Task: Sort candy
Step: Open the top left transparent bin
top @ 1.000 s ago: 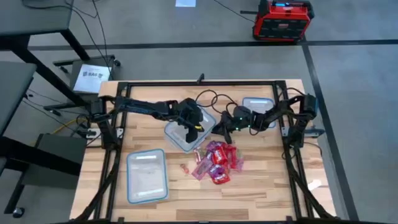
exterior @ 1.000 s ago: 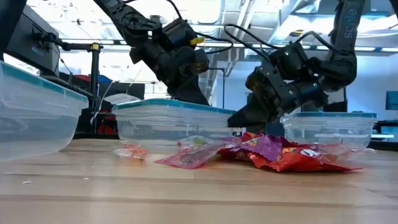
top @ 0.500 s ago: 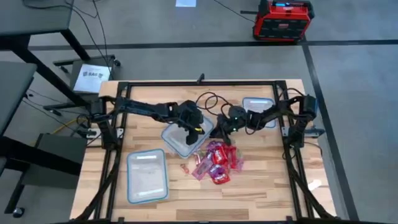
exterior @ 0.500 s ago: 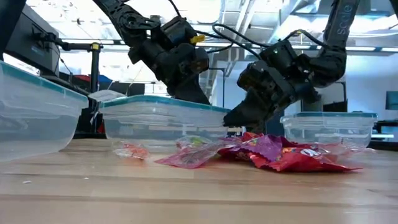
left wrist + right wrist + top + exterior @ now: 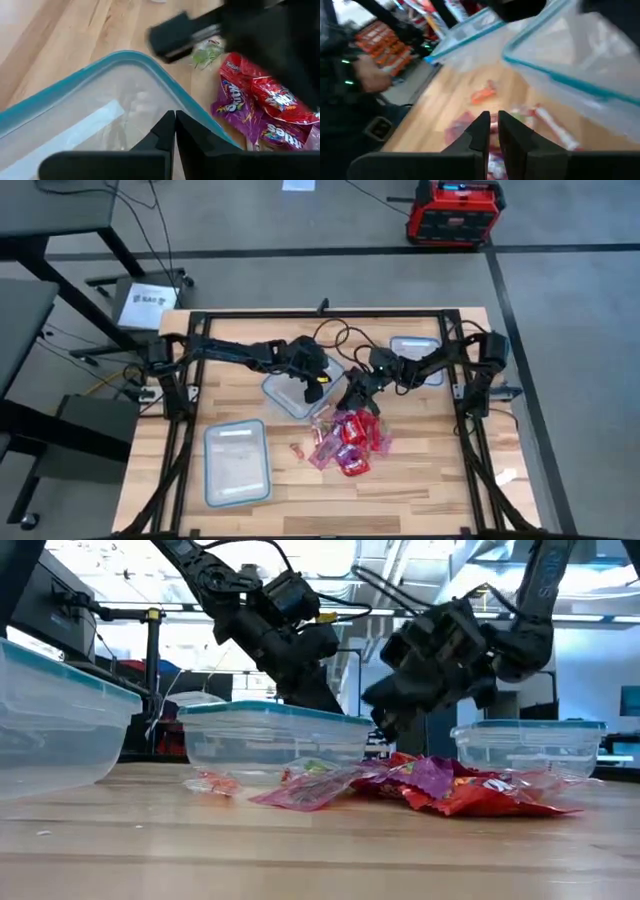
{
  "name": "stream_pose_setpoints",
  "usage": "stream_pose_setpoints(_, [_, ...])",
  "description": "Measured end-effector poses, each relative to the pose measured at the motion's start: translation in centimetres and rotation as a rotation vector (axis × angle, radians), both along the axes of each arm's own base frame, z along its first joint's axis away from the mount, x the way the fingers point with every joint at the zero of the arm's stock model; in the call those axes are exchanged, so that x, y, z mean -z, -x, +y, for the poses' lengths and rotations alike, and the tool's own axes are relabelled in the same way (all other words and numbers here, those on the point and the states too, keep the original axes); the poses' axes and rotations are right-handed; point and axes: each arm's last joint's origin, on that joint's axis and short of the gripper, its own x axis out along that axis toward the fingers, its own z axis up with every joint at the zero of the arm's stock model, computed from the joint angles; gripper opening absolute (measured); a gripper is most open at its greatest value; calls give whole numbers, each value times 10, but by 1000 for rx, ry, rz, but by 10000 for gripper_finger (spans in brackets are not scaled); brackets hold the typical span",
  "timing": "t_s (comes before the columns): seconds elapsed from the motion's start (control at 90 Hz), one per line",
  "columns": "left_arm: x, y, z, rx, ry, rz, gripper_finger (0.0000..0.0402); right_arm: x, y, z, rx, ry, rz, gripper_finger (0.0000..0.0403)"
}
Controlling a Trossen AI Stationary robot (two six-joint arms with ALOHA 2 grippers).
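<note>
Up front on the table [image 5: 420, 480] sits the candy [image 5: 347, 442], a red and pink heap, nothing sorted yet. Right gripper [image 5: 353, 396] hangs just above its back edge, fingers nearly together and holding nothing, so looks like it's between picks; next move is probably open up and drop onto one packet. Behind it, left gripper [image 5: 313, 384] is pinched closed over the middle tub [image 5: 278, 392], which looks empty. Purple wrappers read Skittles.
</note>
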Motion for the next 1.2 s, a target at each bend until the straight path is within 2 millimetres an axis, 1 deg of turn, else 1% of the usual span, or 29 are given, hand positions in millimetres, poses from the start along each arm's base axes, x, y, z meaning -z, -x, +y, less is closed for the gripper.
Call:
stream_pose_setpoints(0.056, [-5, -1, 0, 4, 1, -4, 0, -6, 0, 1, 19, 22, -19, 21])
stream_pose_setpoints(0.167, [-19, -3, -1, 17, -15, -18, 0, -10, 4, 0, 88, 78, 31, 16])
stream_pose_setpoints(0.278, [-42, -3, -2, 29, -37, -41, 0, -22, 10, -2, 175, 173, 52, 13])
stream_pose_setpoints(0.411, [-74, 8, -3, -10, -74, -26, 0, -29, 18, 2, 283, 304, 128, 12])
stream_pose_setpoints(0.5, [-86, 23, -6, -39, -91, 35, 0, -33, 21, 4, 383, 376, 164, 12])
stream_pose_setpoints(0.567, [-88, 31, -9, -51, -92, 90, 0, -32, 21, 5, 424, 393, 185, 12])
stream_pose_setpoints(0.667, [-86, 41, -13, -63, -83, 182, 0, -27, 20, 6, 421, 388, 203, 12])
stream_pose_setpoints(0.811, [-74, 50, -16, -42, -81, 287, 0, -11, 17, 9, 443, 281, 293, 12])
stream_pose_setpoints(0.911, [-68, 52, -17, -39, -75, 301, 0, -4, 14, 9, 454, 222, 310, 12])
stream_pose_setpoints(1.022, [-62, 55, -18, -42, -68, 315, 0, 0, 9, 14, 438, 213, 287, 20])
stream_pose_setpoints(1.133, [-58, 52, -17, -51, -61, 307, 0, -1, 6, 15, 449, 218, 240, 43])
stream_pose_setpoints(1.2, [-58, 52, -17, -43, -67, 303, 0, -2, 4, 13, 484, 226, 215, 61])
